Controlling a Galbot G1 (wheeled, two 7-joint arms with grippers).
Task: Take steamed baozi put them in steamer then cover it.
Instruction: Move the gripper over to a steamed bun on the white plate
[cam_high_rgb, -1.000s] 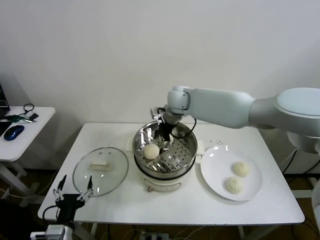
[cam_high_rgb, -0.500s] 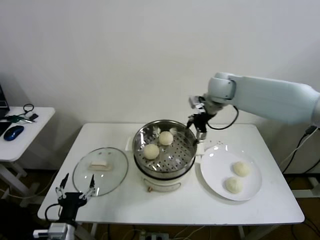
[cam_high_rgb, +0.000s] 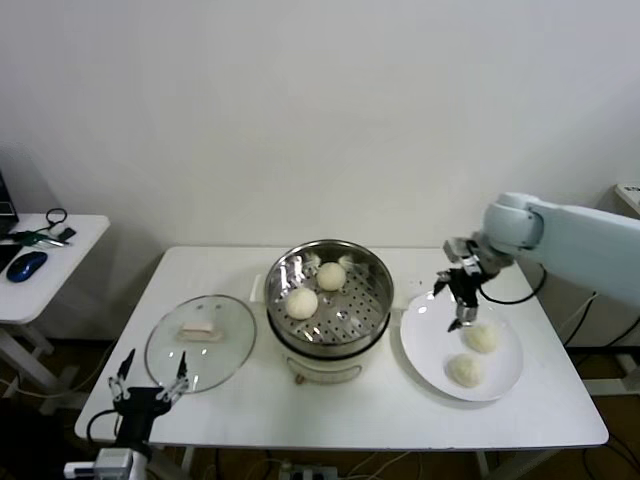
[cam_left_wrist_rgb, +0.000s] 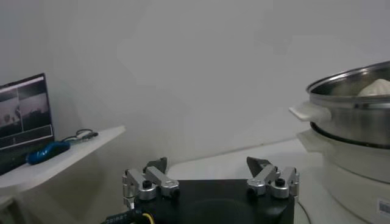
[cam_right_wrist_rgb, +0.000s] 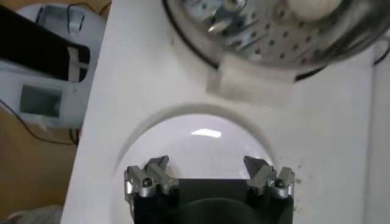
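1. In the head view I see the steamer at the centre of the white worktop, uncovered, with two steamed baozi on its perforated floor: one toward the back and one nearer the front left.
2. Two more baozi lie on the white plate at centre right of the frame, just beside the steamer: one farther back and one nearer the front edge.
3. My right gripper hangs over the plate's back left portion, close to the farther baozi there. Its fingers are spread apart and nothing is between them.
4. From the right wrist view I see the same gripper with fingers wide apart over the bare plate, and beyond it the steamer's white side handle and part of the perforated floor.
5. The cover lies flat on the worktop at lower left of the head view, beside the steamer but apart from it, its cream handle facing up.
6. My left gripper sits low at the bottom left of the head view, off the worktop's front corner, fingers spread and empty. Its wrist view shows the gripper with the steamer at the right edge and a baozi top peeking over the rim.
7. A side table stands at the far left of the head view with a blue mouse on it.
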